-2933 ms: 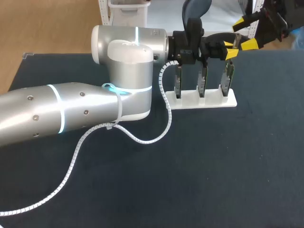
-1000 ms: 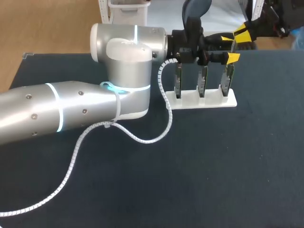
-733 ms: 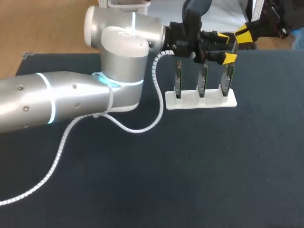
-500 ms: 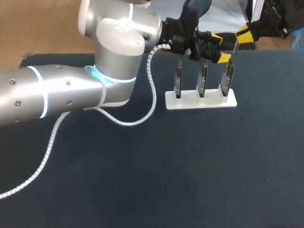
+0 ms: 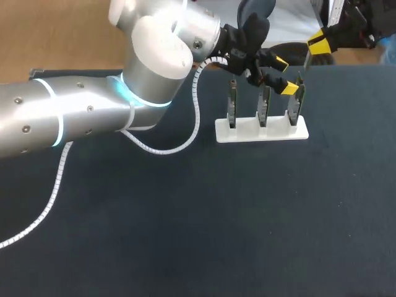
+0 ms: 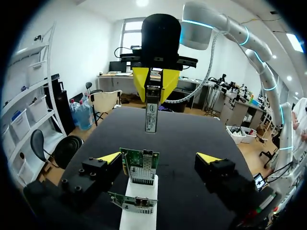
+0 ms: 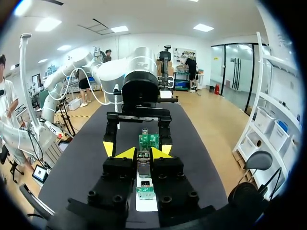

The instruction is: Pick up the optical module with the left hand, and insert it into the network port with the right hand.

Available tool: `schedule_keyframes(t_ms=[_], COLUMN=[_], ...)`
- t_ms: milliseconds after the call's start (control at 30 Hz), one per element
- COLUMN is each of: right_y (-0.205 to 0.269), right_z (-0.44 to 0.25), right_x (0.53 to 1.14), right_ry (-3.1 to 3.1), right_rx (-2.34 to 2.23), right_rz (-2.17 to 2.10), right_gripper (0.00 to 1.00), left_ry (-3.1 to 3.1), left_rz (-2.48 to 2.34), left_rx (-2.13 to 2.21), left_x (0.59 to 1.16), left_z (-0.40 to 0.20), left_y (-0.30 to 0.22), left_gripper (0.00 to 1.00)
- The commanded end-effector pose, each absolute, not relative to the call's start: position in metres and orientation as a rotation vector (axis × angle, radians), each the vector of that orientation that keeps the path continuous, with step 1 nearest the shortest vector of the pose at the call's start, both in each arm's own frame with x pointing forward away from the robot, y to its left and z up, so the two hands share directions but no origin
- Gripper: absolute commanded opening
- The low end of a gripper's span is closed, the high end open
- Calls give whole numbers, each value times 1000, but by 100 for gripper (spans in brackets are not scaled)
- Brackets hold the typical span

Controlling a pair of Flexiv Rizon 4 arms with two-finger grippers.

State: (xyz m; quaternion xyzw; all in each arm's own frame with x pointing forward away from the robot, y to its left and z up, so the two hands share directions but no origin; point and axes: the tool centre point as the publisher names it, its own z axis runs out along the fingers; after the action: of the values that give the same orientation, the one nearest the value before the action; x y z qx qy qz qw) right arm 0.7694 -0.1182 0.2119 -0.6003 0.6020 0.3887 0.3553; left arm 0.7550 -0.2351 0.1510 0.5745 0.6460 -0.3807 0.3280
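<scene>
My right gripper [image 6: 153,96] hangs just past the far end of the white slotted stand [image 5: 260,132]. Its fingers are clamped on a slim silver optical module [image 6: 150,113], free end toward the cards. My left gripper [image 5: 284,75] is spread wide and holds nothing; the endmost green network-port card [image 6: 142,166] stands between its fingers. Three such cards stand upright in the stand on the dark blue tabletop [image 5: 247,216].

Left arm [image 5: 93,117] lowered slightly, wrist rolled; left hand [image 5: 284,75] tilted down toward rightmost board [image 5: 297,104].
</scene>
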Motion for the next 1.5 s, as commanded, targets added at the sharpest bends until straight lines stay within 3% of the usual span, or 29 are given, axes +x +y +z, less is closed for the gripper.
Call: schedule_keyframes(t_ms=[33,1500], right_y=[-118,-115], right_z=[211,210], right_x=[770,770], right_ry=[1553,1547], right_rx=[-1554,-1560], right_rz=[1004,1003], right_gripper=[0,0], left_ry=[1739,1772], left_rz=[-982,-994], left_rx=[1573,1629], left_x=[765,752], left_z=[150,133], left_y=[-241,-242], left_gripper=[100,100])
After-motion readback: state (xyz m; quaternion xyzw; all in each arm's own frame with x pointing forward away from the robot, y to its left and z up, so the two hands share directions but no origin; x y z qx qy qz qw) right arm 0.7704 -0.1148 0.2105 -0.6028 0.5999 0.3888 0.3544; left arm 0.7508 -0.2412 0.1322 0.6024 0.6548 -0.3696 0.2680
